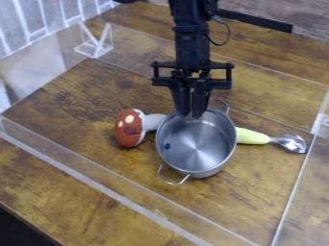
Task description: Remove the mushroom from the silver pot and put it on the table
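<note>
- Single view: a fixed camera set high, looking down obliquely at the table [77,115] from one corner.
- Moderately near; the acrylic walls [77,178] run diagonally, with the arm [193,29] entering from the top edge.

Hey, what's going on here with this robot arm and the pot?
A single robot arm is working over a wooden table. The mushroom lies on its side on the table, just left of the silver pot, which looks empty. The gripper points down above the pot's far rim, holding nothing. A green-handled spoon lies to the pot's right.
</note>
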{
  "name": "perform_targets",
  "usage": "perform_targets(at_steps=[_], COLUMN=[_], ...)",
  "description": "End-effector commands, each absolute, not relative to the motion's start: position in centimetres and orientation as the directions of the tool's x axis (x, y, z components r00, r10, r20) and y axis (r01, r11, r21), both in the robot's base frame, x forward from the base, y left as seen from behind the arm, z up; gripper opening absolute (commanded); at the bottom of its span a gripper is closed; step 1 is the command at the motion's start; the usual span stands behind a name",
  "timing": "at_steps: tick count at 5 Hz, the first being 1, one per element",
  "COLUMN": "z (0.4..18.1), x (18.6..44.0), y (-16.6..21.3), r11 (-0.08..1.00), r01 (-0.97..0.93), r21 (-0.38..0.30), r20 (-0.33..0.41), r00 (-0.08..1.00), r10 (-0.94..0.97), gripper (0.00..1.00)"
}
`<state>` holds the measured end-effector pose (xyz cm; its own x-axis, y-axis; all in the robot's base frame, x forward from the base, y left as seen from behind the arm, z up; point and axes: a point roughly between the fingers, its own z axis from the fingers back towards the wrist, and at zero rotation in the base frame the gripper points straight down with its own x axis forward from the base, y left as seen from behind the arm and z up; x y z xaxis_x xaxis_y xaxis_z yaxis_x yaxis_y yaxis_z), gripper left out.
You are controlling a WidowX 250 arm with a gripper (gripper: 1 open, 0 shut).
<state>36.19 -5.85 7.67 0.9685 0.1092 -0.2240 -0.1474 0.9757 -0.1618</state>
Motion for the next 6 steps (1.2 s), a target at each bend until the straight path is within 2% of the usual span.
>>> perform_targets(at_steps=[1, 2, 3, 5, 6], z=[10.7, 11.9, 12.0, 14.7, 16.6], x=[36.5, 36.4, 36.3, 34.8, 34.1], y=[-7.1, -7.5, -7.2, -6.9, -6.4], r11=[0.979, 0.977, 0.98, 0.968, 0.963], r01=[-0.113, -0.129, -0.108, -0.189, -0.207], r21=[-0.169, -0.171, -0.168, -0.163, -0.172], r20=[-0.16, -0.157, -0.156, -0.136, -0.068], r00=[0.983, 0.982, 0.984, 0.976, 0.978], r10=[0.086, 0.102, 0.082, 0.167, 0.198], gripper=[0.0, 0.0, 1.0, 1.0, 1.0])
